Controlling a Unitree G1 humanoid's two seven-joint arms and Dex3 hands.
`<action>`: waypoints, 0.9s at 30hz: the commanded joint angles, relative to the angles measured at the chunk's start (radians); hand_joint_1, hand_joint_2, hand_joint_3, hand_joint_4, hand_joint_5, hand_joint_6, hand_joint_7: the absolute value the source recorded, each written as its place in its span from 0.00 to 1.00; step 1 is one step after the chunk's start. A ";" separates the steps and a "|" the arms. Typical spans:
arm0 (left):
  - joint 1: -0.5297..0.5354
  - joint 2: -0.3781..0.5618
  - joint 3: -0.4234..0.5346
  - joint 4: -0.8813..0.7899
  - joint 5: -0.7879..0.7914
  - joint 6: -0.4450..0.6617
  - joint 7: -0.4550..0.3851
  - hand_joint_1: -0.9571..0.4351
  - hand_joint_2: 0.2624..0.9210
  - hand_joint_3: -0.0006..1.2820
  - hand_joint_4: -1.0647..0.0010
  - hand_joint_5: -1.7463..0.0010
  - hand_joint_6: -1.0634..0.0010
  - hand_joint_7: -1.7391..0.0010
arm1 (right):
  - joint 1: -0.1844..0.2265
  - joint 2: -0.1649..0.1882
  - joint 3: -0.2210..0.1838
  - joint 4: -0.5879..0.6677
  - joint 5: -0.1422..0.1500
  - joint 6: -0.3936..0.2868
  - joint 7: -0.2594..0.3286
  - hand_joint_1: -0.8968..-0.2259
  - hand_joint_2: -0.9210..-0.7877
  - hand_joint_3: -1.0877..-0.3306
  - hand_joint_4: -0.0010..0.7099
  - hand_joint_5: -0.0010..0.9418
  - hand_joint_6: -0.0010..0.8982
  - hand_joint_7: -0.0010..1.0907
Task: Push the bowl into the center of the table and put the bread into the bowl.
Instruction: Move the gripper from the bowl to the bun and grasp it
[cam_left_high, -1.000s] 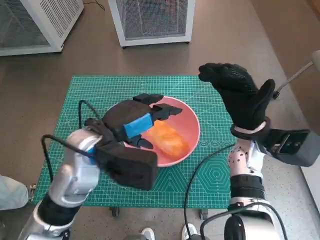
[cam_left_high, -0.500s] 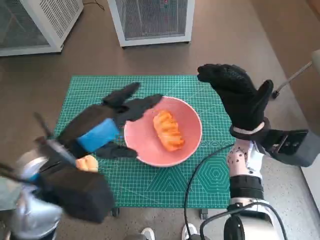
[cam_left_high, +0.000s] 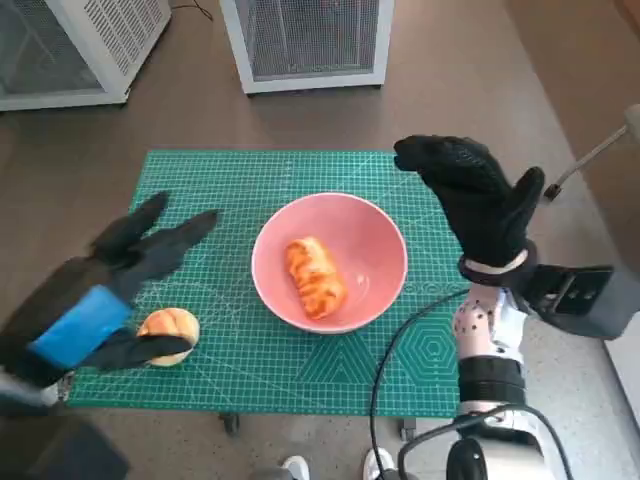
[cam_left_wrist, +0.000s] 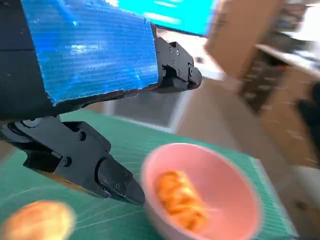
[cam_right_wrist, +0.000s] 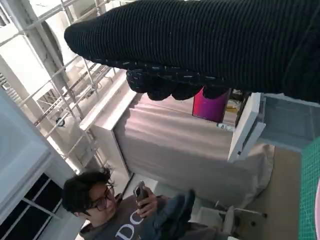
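A pink bowl (cam_left_high: 372, 240) sits near the middle of the green mat, and an orange-brown bread (cam_left_high: 315, 276) lies inside it; both also show in the left wrist view, bowl (cam_left_wrist: 235, 180) and bread (cam_left_wrist: 182, 199). My left hand (cam_left_high: 100, 292) hovers over the mat's left side with fingers spread, holding nothing, well left of the bowl. A round bun (cam_left_high: 168, 326) lies on the mat just under its thumb, also seen as a blurred bun (cam_left_wrist: 37, 221). My right hand (cam_left_high: 475, 195) is raised above the mat's right edge, fingers extended, empty.
The green cutting mat (cam_left_high: 250, 170) covers the small table. Two white mesh-sided units (cam_left_high: 305, 40) stand on the floor behind it. A cable (cam_left_high: 400, 340) runs across the mat's front right. A seated person (cam_right_wrist: 125, 210) shows in the right wrist view.
My left hand has pulled back from the bowl to the left front, leaving the bread lying in the bowl. The round bun is now uncovered. The right hand has hardly moved.
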 joint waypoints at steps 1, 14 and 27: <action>0.059 0.055 0.021 -0.035 0.027 0.047 -0.034 0.58 0.76 0.00 0.94 0.99 0.73 0.98 | 0.023 0.006 0.007 -0.003 -0.001 0.008 -0.012 0.64 0.00 0.83 0.53 0.00 0.68 0.01; 0.147 0.122 -0.038 -0.035 0.109 0.181 -0.099 0.56 0.76 0.00 0.89 0.99 0.73 0.99 | 0.020 0.002 0.007 0.004 0.013 0.032 0.002 0.64 0.00 0.84 0.53 0.00 0.68 0.01; 0.240 0.083 -0.171 -0.009 0.220 0.212 0.020 0.54 0.76 0.00 0.88 0.99 0.73 0.99 | 0.038 -0.006 0.005 -0.027 0.018 0.048 0.004 0.64 0.00 0.84 0.54 0.00 0.69 0.01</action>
